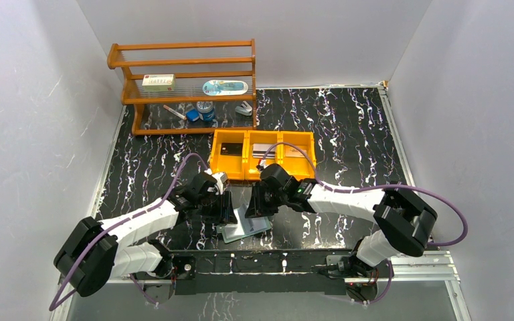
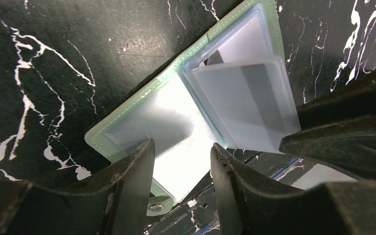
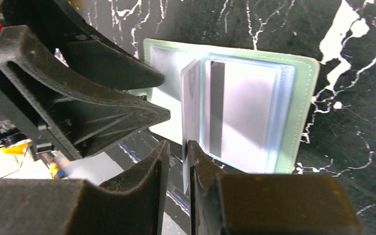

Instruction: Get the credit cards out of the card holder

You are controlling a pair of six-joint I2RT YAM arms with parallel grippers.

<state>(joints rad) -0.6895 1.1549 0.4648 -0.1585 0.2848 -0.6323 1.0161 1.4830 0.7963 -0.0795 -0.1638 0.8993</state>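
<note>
The card holder (image 3: 304, 103) lies open and flat on the worktop (image 1: 348, 134), close to the near edge, between the two arms. The left gripper (image 2: 183, 147) has its jaws apart, and their tips stand on the left panel of the holder, on the glossy inner pocket. I judge that it is there to hold the wallet down.

The right gripper (image 3: 178, 144) has its jaws almost together around a thin pale leaf (image 3: 190, 98) that stands up from the middle fold. The leaf touches one finger, and on the other side a narrow dark slit shows, so the grip looks light. In the left wrist view the leaf seems to be a translucent pocket with a grey shade inside. Whether this shade is a card, I cannot tell.

To do this step well, I think the right jaws should take the card itself and not only the pocket page, otherwise the whole holder may lift. The pull should go slowly along the pocket, towards its open side. Meanwhile the left jaws should press the panel down without covering the pocket mouth. A risk is that the smooth plastic slips out of so narrow a hold.

In the orange tray (image 1: 264, 132) behind, a dark card (image 1: 230, 150) lies in the left compartment as the top view shows it. The other compartments hold flat things too small to name.
</note>
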